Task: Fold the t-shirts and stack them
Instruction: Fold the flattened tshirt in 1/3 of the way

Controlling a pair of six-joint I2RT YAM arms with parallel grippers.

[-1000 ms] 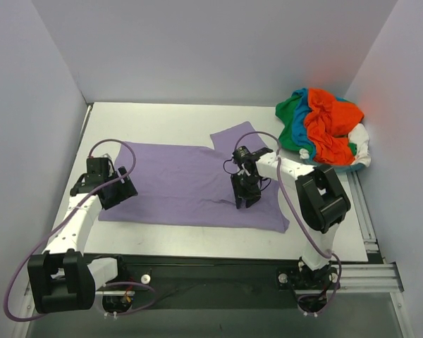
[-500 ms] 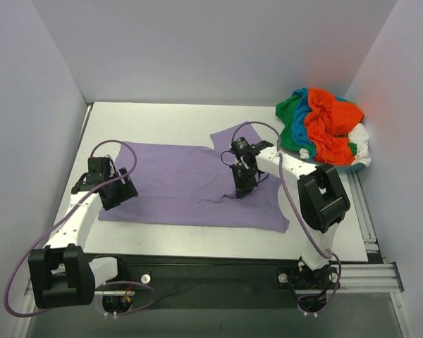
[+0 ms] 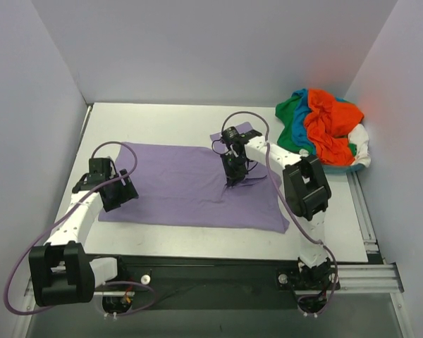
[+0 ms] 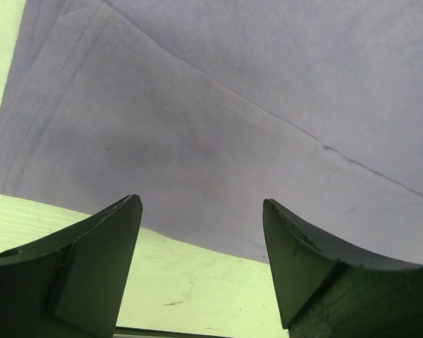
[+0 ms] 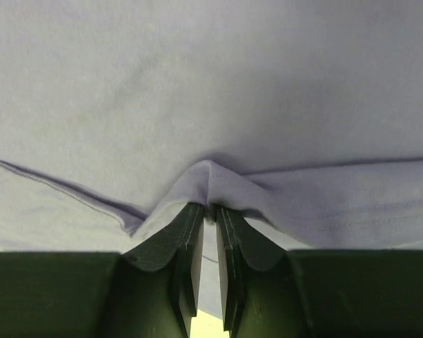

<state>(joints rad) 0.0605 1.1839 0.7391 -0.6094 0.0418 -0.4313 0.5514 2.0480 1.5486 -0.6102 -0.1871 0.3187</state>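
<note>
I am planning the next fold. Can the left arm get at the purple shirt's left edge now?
Probably yes. The left gripper hangs open just above the purple shirt at its left edge, with nothing between; the right gripper pinches the cloth elsewhere.

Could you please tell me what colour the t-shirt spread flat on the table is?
It is a plain lavender-purple cloth t-shirt, clearest in the top external view.
</note>
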